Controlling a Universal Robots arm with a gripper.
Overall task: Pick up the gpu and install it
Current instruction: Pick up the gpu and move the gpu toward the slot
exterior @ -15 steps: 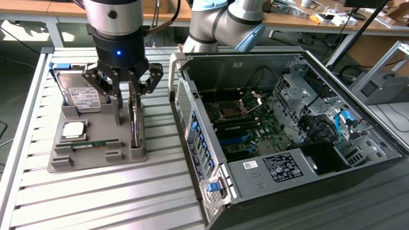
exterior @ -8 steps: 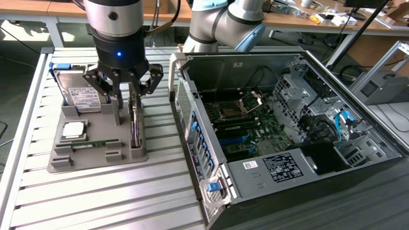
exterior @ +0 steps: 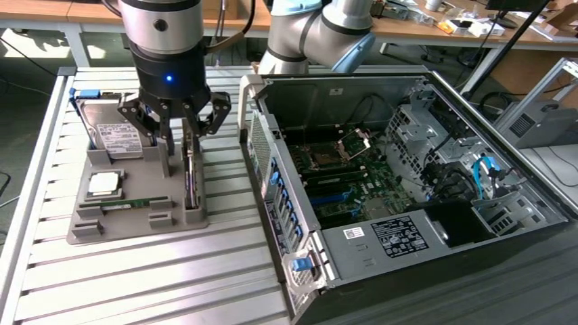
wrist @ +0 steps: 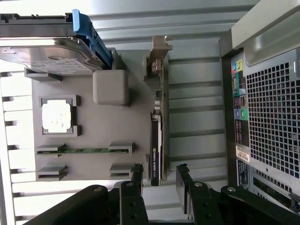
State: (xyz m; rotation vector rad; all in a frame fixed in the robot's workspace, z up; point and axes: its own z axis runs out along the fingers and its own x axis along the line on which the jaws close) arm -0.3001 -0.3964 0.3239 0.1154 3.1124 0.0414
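On the slatted table, jaws apart astride the edge-on gpu, fan face unseen

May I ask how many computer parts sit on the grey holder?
4: silver hard drive at the far end, square silver processor and slim green memory stick nearer, dark gpu card on edge beneath the open gripper.

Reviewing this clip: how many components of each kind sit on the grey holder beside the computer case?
Hard drive: 1
Processor chip: 1
Memory stick: 1
gpu: 1
Total: 4
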